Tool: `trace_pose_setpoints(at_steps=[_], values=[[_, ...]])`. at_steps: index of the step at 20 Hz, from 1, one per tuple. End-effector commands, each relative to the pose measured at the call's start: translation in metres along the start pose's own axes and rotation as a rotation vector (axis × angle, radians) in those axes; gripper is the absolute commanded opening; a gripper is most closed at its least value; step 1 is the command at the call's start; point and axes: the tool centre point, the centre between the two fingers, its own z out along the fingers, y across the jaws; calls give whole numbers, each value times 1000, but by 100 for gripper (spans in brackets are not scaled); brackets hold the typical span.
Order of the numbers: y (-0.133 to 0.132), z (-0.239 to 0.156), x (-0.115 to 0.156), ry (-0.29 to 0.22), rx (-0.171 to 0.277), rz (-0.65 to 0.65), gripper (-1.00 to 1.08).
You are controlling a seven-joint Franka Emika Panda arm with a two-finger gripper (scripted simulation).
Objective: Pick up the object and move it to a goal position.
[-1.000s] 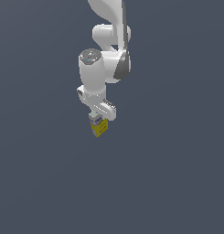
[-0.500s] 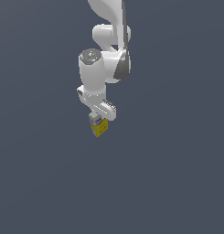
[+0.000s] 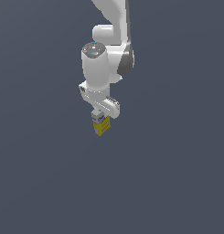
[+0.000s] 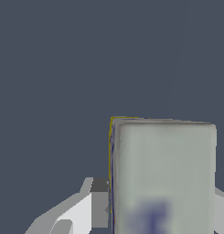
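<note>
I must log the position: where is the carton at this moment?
In the exterior view the carton sits near the middle, directly under the white gripper, between its fingers, with plain grey around it.

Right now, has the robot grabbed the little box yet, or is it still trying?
Grabbed: the fingers press against the sides of the small yellow and white carton, which hangs under the gripper in the exterior view. In hand: carrying it. Left: reaching the goal position, which no picture shows, so I can't tell how far remains.
</note>
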Motion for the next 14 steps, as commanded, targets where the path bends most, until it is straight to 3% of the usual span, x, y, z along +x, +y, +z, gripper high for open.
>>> trace_pose_setpoints(at_steps=[1, 14], values=[[-8, -13, -4, 1, 0, 0, -100], [-75, -125, -41, 2, -1, 0, -100]])
